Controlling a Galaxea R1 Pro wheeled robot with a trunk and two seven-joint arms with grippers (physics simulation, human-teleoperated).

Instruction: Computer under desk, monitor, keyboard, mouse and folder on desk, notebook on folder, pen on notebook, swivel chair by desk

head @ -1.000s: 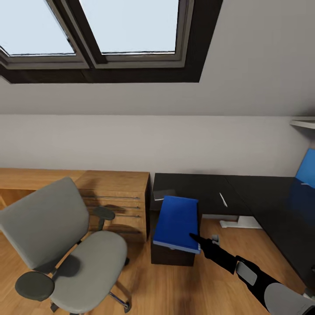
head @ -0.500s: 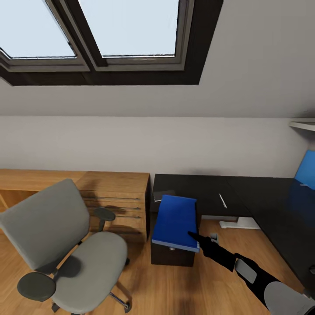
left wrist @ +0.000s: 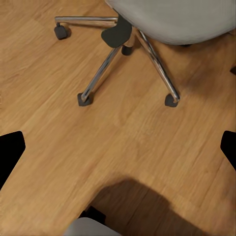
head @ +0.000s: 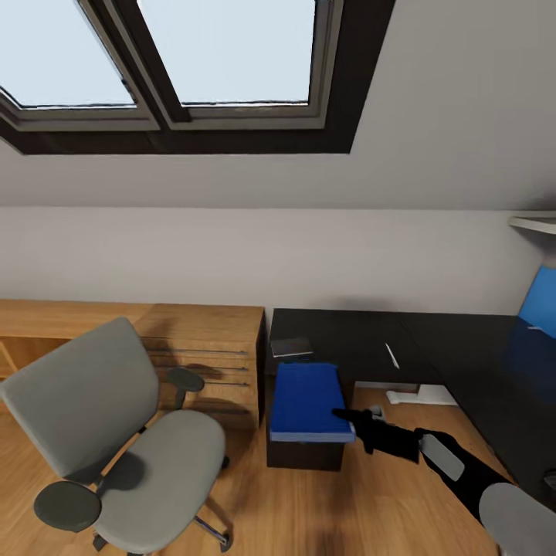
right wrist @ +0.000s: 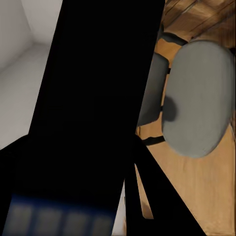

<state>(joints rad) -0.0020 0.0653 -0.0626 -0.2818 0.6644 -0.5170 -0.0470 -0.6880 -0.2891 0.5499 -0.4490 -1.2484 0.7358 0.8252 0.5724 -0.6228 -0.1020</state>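
- Since a second ago: folder (head: 306, 401) tipped from a steep tilt down to near level, near edge lower; right arm dropped and flattened out with it. Chair, desk and the items on it unchanged.
- Right gripper (head: 345, 416) pinching the folder's near right corner, fingers pressed together on its edge. Right wrist view mostly blocked by a dark slab, with a blue strip close to the camera; probably the folder's underside.
- Folder location: held in the air in front of the left end of the desk (head: 432, 340), above the dark drawer unit; cannot tell if it touches the desktop yet.
- Left gripper: tips (left wrist: 11, 147) at both sides of the left wrist view, wide apart, nothing between; pointing at wood floor (left wrist: 73, 162) and the chair's silver star base (left wrist: 123, 54).
- Chair (head: 116, 432) on the floor left of the desk, seat bare.
- Notebook (head: 291, 347) near the left end of the desktop, about mid-depth; pen (head: 392, 354) further right, about mid-depth. Both apart from the folder.
- Handling guess: folder thin, light, fairly stiff, smooth cover. Corner pinch gives a long lever, likely to droop or pivot. Better hold: middle of a long edge. Set down flat, slowly.
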